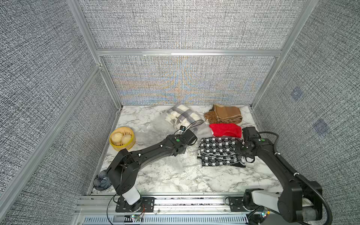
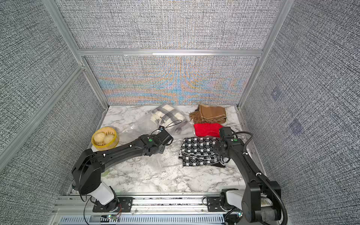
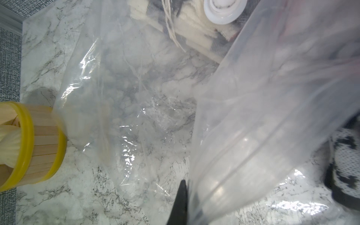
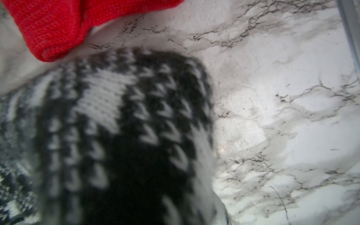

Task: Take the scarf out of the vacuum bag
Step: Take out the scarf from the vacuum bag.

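The vacuum bag point(image 1: 153, 128) point(image 2: 136, 126) lies crinkled and clear at the back middle of the marble table in both top views. A cream and grey plaid scarf point(image 1: 183, 115) point(image 3: 196, 33) is inside it, under the white valve point(image 3: 224, 9). My left gripper point(image 1: 194, 138) point(image 3: 190, 192) is shut on a raised flap of the bag point(image 3: 263, 116). A black-and-white scarf point(image 1: 220, 152) point(image 4: 116, 116) lies outside the bag to its right. My right gripper point(image 1: 243, 153) is shut on that scarf's right end, which hides its fingers in the right wrist view.
A yellow steamer basket point(image 1: 122, 138) point(image 3: 29, 144) with buns stands left of the bag, touching its edge. A brown fringed scarf point(image 1: 224, 116) and a red knit scarf point(image 1: 226, 130) point(image 4: 58, 25) lie at the back right. A dark round thing point(image 1: 102, 181) sits at the front left corner.
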Controlling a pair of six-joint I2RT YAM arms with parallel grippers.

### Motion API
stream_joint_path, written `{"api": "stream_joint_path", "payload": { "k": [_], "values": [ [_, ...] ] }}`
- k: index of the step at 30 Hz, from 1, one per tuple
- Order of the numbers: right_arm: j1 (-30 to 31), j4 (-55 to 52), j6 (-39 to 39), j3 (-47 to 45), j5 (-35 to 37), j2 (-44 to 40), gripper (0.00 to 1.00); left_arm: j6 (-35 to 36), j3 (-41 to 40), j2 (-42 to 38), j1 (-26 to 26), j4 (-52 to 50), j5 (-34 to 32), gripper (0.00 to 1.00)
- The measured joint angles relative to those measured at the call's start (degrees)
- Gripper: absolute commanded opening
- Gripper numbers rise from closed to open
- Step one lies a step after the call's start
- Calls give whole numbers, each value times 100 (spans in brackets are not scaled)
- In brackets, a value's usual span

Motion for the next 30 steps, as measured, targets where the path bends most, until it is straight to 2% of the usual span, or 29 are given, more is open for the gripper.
{"api": "stream_joint_path", "payload": {
  "k": [7,15,18,24,30],
  "values": [
    [619,321,116,223,68,671,0,0,2,-13,4,-28,-57,0],
    [1314,612,168,916,68,1519,0,-70,94,90,92,-236,-562,0],
    [1298,597,144,925,-31,1331,0,-70,96,122,122,-269,-627,0],
    [1058,144,26,750,-238,428,0,-66,269,562,240,-363,-651,0],
    [673,-433,-66,772,-221,330,0,-63,415,890,267,-457,-688,0]
  ]
}}
